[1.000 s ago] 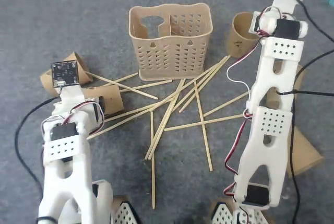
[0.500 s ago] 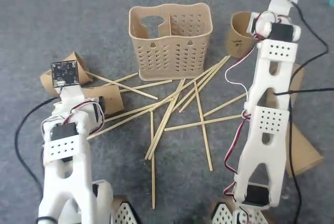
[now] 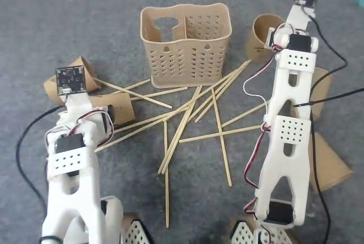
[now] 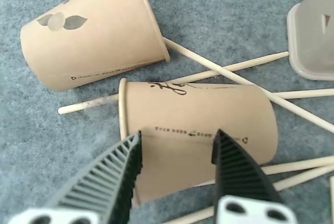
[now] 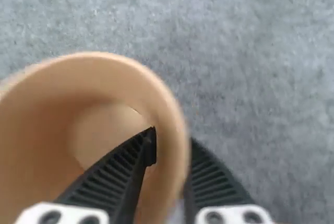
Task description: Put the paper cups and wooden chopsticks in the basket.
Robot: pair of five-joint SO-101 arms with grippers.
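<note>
Near left, our left gripper hangs partly open over a lying paper cup, holding nothing. The chopsticks lie scattered in the middle. Far right, the right gripper pinches the rim of an upright cup (1 finger inside) beside the basket, which looks empty, so we judge everything is left to do.

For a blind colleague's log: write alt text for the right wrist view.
The right gripper pinches the rim of a paper cup, one finger inside the cup and one outside, with grey carpet behind.
</note>
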